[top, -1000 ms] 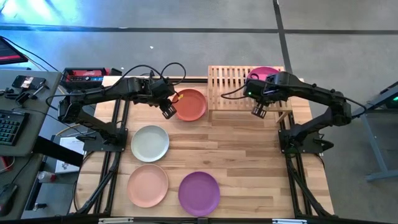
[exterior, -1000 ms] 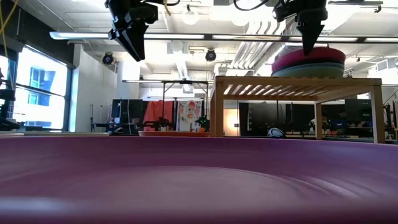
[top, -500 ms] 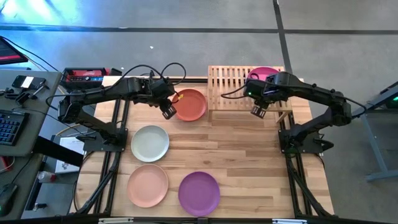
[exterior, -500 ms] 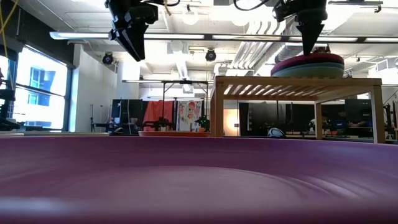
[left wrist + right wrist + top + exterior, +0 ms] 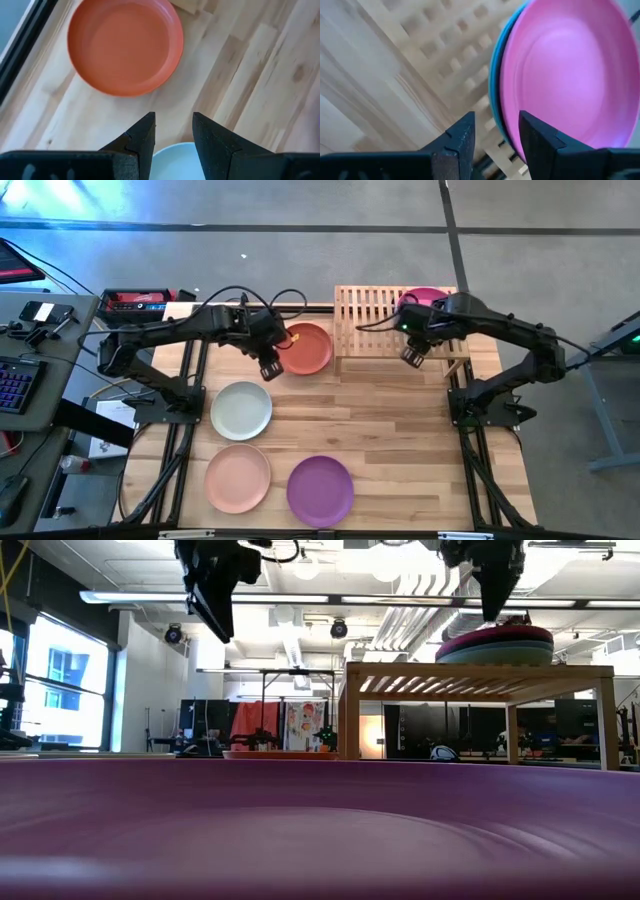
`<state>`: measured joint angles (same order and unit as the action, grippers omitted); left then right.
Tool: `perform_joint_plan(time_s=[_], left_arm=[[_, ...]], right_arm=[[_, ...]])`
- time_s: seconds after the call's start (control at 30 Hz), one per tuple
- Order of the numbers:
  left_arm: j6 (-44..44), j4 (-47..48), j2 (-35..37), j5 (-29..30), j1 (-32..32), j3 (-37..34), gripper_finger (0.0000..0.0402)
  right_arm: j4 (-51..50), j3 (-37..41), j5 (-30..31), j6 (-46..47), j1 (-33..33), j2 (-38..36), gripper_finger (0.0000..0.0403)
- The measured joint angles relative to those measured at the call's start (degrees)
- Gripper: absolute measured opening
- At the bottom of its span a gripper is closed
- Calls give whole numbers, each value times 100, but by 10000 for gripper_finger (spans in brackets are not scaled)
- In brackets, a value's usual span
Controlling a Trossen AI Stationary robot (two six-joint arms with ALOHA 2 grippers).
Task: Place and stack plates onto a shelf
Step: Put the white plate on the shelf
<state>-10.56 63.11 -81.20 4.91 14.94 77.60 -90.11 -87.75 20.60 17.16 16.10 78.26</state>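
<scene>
The bamboo shelf (image 5: 375,320) stands at the table's far edge. On its right half lies a stack of plates with the magenta plate (image 5: 426,298) on top and a light blue rim (image 5: 496,65) below it; in the low view the stack (image 5: 495,643) rests flat on the slats. The orange-red plate (image 5: 306,348) lies on the table left of the shelf. My left gripper (image 5: 268,366) hovers open and empty beside that plate's left rim. My right gripper (image 5: 410,356) hovers open and empty above the shelf's near edge, beside the stack.
The pale grey-green plate (image 5: 241,409), the peach plate (image 5: 238,477) and the purple plate (image 5: 320,490) lie flat on the tabletop nearer the front. The shelf's left half (image 5: 362,315) is bare slats. A desk with a keyboard (image 5: 15,380) stands left of the table.
The magenta plate, tilted on the stack a second ago, has settled flat on it. My right gripper has risen a little above the stack. My left gripper has sunk slightly and drifted a little toward the near edge.
</scene>
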Motion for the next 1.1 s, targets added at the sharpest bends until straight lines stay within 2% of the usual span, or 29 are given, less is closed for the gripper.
perform_joint_plan(time_s=[0.33,0.43,0.53,0.67,0.9,1.1], left_arm=[[1295,-9,-287,-7,0,2,119],[1253,65,-424,-180,-4,2,119],[867,403,-518,-702,-73,2,119],[-92,781,-582,-851,-298,2,119],[-1958,726,-664,-590,-670,6,119],[-2975,734,-659,-270,-1103,2,119]], right_arm=[[11,-1661,-221,362,-2,-4,126],[13,-2034,-221,490,0,-4,126],[13,-2267,-219,510,0,-4,126],[10,-2328,-207,514,0,-4,126],[13,-2305,-374,1104,0,22,126],[11,-2302,-735,1677,-1,22,126]])
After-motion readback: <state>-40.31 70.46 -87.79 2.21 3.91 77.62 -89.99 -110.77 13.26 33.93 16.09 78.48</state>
